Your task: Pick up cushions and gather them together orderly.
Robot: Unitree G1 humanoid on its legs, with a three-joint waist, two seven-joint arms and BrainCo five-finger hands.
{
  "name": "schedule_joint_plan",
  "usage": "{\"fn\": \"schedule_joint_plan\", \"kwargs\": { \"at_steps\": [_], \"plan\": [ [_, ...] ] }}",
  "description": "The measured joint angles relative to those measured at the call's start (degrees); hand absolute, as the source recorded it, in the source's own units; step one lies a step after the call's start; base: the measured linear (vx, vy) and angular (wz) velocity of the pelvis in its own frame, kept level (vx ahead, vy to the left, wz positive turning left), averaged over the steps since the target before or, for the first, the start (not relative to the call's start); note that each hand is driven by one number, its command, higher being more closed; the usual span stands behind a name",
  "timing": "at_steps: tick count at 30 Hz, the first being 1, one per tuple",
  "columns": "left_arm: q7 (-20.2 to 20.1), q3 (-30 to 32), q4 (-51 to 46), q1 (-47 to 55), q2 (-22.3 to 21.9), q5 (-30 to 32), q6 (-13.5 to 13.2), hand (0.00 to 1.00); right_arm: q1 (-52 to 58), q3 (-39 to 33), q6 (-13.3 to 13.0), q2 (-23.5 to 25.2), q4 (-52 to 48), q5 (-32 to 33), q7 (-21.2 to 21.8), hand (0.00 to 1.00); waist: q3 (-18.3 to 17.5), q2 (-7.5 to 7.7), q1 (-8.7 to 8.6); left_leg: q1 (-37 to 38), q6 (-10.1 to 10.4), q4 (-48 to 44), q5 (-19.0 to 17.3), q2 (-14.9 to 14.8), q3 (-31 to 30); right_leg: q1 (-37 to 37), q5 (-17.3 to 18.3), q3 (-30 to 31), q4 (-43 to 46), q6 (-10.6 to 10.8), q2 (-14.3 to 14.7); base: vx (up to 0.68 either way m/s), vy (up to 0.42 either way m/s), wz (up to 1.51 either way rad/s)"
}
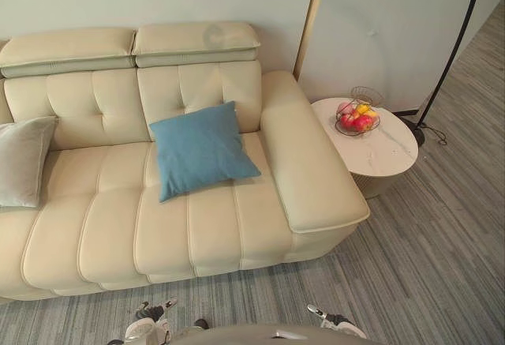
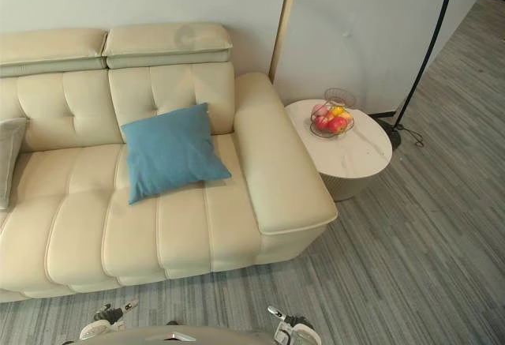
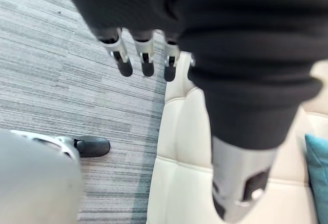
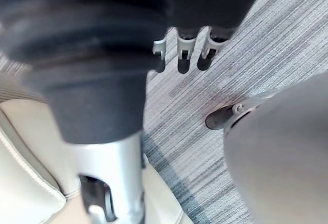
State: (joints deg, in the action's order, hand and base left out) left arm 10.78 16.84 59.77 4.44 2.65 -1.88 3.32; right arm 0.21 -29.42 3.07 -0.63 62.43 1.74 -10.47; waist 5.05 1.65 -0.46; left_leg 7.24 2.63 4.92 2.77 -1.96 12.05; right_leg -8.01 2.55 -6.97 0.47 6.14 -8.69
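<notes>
Low over the carpet (image 3: 51,55) by the sofa (image 1: 197,226) front hang left hand (image 3: 146,55) and right hand (image 4: 184,55). A hasty corner pinch could drag or drop the blue cushion (image 1: 201,148), centre frame, well apart from the grey cushion (image 1: 20,159) at left edge. Fingers (image 3: 124,65) on both: straight, apart, holding nothing.

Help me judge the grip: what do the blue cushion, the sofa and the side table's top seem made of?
Blue cushion: matte woven cloth, by its soft creases and dull surface. Sofa: smooth cream leather or imitation, by the faint sheen and stitched panels. Table top: white marble or a lookalike, by the grey veining.
</notes>
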Motion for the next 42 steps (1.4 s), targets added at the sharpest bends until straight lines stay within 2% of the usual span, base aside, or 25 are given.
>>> {"fn": "schedule_joint_plan", "kwargs": {
  "at_steps": [10, 19, 24, 28, 31, 33, 35, 37, 40, 42],
  "plan": [
    [-0.1, 0.0, 0.0, 0.0, 0.0, 0.0, 0.0, 0.00, 0.0, 0.0, 0.0, 0.0, 0.0, 0.0, 0.0, 0.00, 0.0, -0.07, 0.01, -0.2, 0.0, 0.0, 0.0, 0.1, -0.7, -0.1, 0.0, -0.7, 0.0, -0.1, -0.1, 0.00, 0.000, 0.03],
    [-2.8, 0.0, 0.0, -0.3, 0.1, -0.3, -0.1, 0.00, -0.3, 0.0, 1.0, 0.2, 0.5, 0.3, 0.5, 0.00, 0.2, -0.29, 0.71, -1.1, 0.1, 0.0, 0.0, -0.1, -0.8, -0.5, -0.6, -2.5, -1.4, 0.5, -0.1, 0.00, -0.008, 0.05],
    [-3.7, 0.0, 0.0, -0.4, 0.0, -0.3, -0.1, 0.00, -0.5, 0.0, 1.1, 0.2, 0.2, 0.8, 0.5, 0.00, 1.0, -0.69, 0.92, 0.9, 1.0, 0.0, -0.9, -0.9, 2.4, -0.7, -1.1, 0.7, -1.8, 0.4, 0.6, 0.01, -0.020, -0.33],
    [-3.7, -0.1, 0.0, -0.5, -0.1, -0.3, -0.1, 0.00, 0.0, 0.0, 1.1, 0.1, -0.7, 1.3, 0.5, 0.00, 1.7, -0.81, 0.28, 1.9, 1.5, -0.3, -1.3, -1.6, 4.4, -0.6, -1.1, 2.7, -1.8, 0.3, 1.3, -0.01, -0.024, -0.30],
    [-3.7, 0.1, 0.0, -0.9, -0.4, -0.3, -0.1, 0.00, 0.5, -0.1, 1.0, 0.2, -1.3, 1.5, 0.5, 0.00, 2.0, -0.93, 0.49, 3.2, 2.2, -0.4, -1.9, -2.5, 7.0, 0.5, -1.4, 6.5, -1.4, -0.1, 2.5, -0.02, -0.030, -0.58],
    [-3.9, 0.5, -0.1, -1.6, -0.9, -0.4, -0.1, 0.00, 0.7, -0.1, 1.0, 0.1, -2.3, 2.5, 0.5, 0.00, 2.2, -0.51, 0.30, 2.0, 2.0, -4.6, -3.6, -2.8, 4.8, 2.8, -1.5, 11.3, -0.1, -0.2, 2.7, -0.01, -0.034, -0.87],
    [-3.9, 0.0, 0.0, -1.7, -1.7, -0.6, -0.1, 0.00, 0.4, 0.0, 0.8, -0.6, -3.2, 2.6, 0.5, 0.00, 2.1, -1.31, 0.02, 1.7, 2.3, -5.2, -5.5, -3.1, 3.7, 5.4, -1.8, 14.8, 0.4, 0.0, 3.4, -0.02, -0.028, -1.02],
    [-4.0, 0.0, 0.0, -2.0, -2.0, -1.4, -0.1, 0.00, 0.1, 0.0, 0.9, -0.8, -3.3, 3.0, 0.6, 0.00, 2.2, -1.51, -0.26, 2.0, 2.5, -6.0, -7.9, -3.3, 8.7, 8.3, -3.5, 20.4, 0.2, 0.3, 4.2, -0.05, 0.023, -1.35],
    [-4.0, 0.1, 0.0, -2.0, -1.9, -1.9, -0.1, 0.00, 0.1, 0.4, 0.9, 0.4, -3.7, 4.7, 1.0, 0.00, 2.3, -0.56, -0.50, 2.1, 2.9, -7.5, -10.1, -3.4, 15.3, 11.3, -6.0, 26.3, -0.3, 0.2, 5.4, -0.05, 0.030, -1.50],
    [-4.0, 0.6, 0.0, -2.0, -1.6, -2.0, -0.1, 0.00, -0.4, 2.4, 0.9, 1.3, -5.0, 5.8, 1.6, 0.00, 2.3, -0.12, -0.72, 2.2, 3.0, -9.4, -11.6, -3.9, 22.9, 14.1, -10.5, 28.3, -1.9, -0.7, 6.7, -0.02, -0.030, -1.96]
  ]
}}
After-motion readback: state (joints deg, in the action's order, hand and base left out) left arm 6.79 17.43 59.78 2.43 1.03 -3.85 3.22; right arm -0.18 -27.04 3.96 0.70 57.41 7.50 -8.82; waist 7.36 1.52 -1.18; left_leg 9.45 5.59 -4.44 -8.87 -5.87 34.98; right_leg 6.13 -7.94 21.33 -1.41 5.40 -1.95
